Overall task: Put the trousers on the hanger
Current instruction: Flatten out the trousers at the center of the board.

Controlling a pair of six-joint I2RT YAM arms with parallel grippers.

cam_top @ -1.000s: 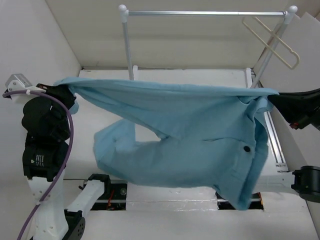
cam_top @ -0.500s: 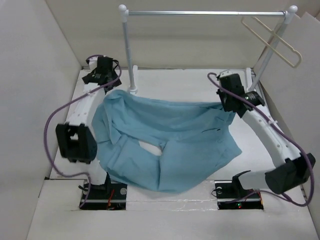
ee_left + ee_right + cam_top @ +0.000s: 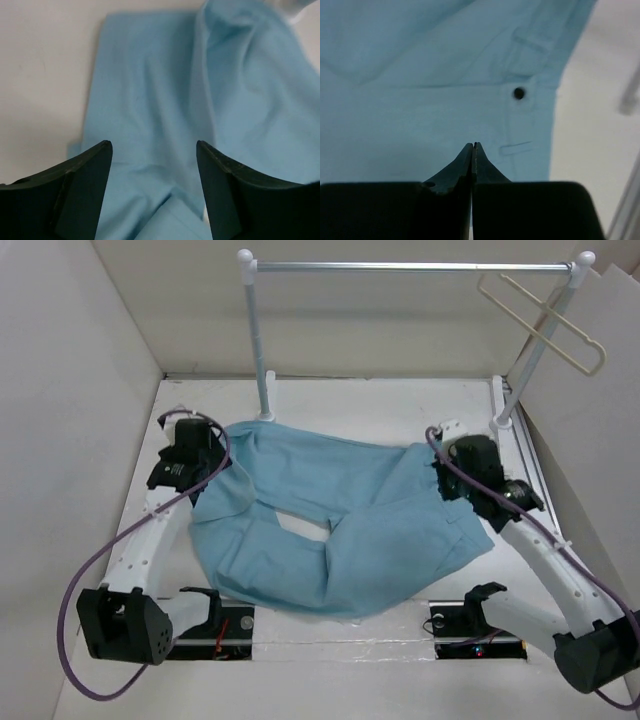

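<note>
The light blue trousers (image 3: 350, 520) lie loosely spread on the table, the waist to the right and the legs bent to the left. My left gripper (image 3: 200, 468) hovers over their left edge. In the left wrist view it (image 3: 152, 145) is open, with only creased trousers cloth (image 3: 165, 100) below the jaws. My right gripper (image 3: 458, 472) is over the waist end. In the right wrist view it (image 3: 472, 145) is shut with nothing between the jaws, just above the waistband near a dark button (image 3: 519, 93). The cream hanger (image 3: 545, 322) hangs tilted from the rail's right end.
A silver rail (image 3: 410, 266) on white posts (image 3: 257, 340) spans the back of the table. White walls close in the left and back sides. A sloping post (image 3: 535, 345) and a white strip (image 3: 525, 455) run along the right side.
A second ago both grippers held the trousers stretched in the air. The cloth now lies on the table, let go by both. Both arms have come nearer and lower; the left gripper is open.
</note>
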